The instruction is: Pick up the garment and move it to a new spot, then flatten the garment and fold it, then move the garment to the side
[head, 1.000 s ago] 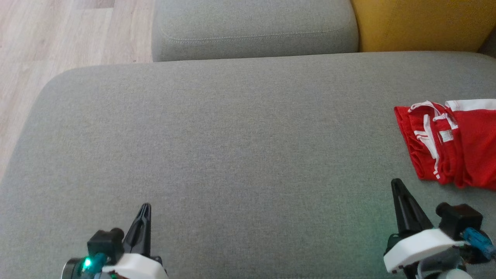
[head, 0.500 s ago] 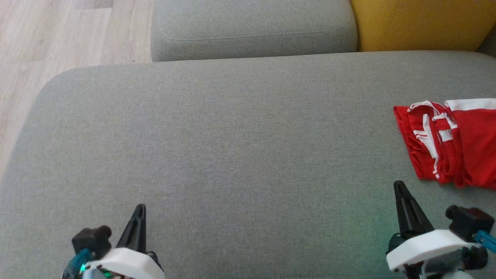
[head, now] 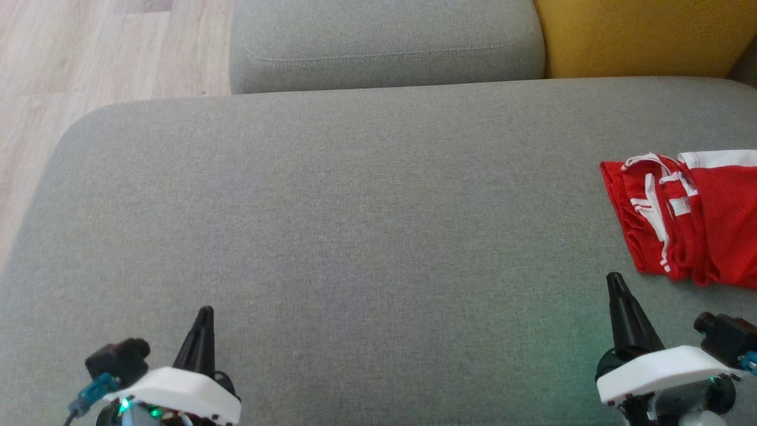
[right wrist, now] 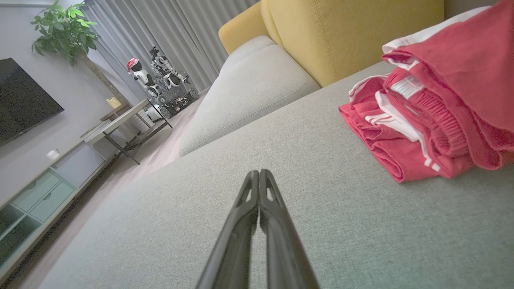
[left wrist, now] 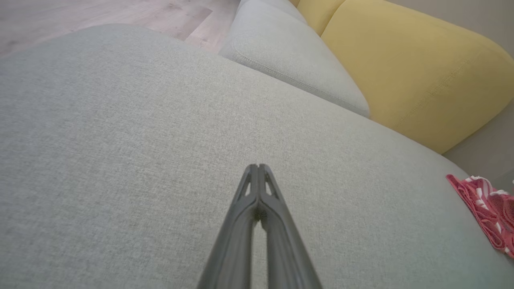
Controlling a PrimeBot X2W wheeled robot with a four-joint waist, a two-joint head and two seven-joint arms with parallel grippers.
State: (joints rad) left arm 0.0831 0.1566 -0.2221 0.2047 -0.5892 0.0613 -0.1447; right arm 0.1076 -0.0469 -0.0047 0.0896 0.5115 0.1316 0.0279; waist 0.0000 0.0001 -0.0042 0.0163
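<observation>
Shorts [head: 686,219]: red with white trim, folded into a bunched stack. They lie free on the right side of the grey seat cushion [head: 355,207] and run off the right edge of the head view. The elastic waistband and white drawstring face the middle of the cushion.

My right gripper [head: 615,279]: fingers pressed together, tips meeting, empty. It's near the shorts, on my side of them and a bit left, clear of the cloth. In the right wrist view the shorts sit up and right of my fingertips.

My left gripper [head: 204,312]: also pinched closed and empty. It's over bare cushion at the lower left, well apart from the shorts. In the left wrist view they show as a red sliver at the far right edge.

Beyond the seat: second grey cushion [head: 384,41] at the back, yellow cushion [head: 639,35] just right of it, pale wood floor [head: 89,53] off to the left. The right wrist view also picks up a TV [right wrist: 20,100], potted plant [right wrist: 64,32], grey curtains [right wrist: 160,28] and a low table [right wrist: 116,120].
</observation>
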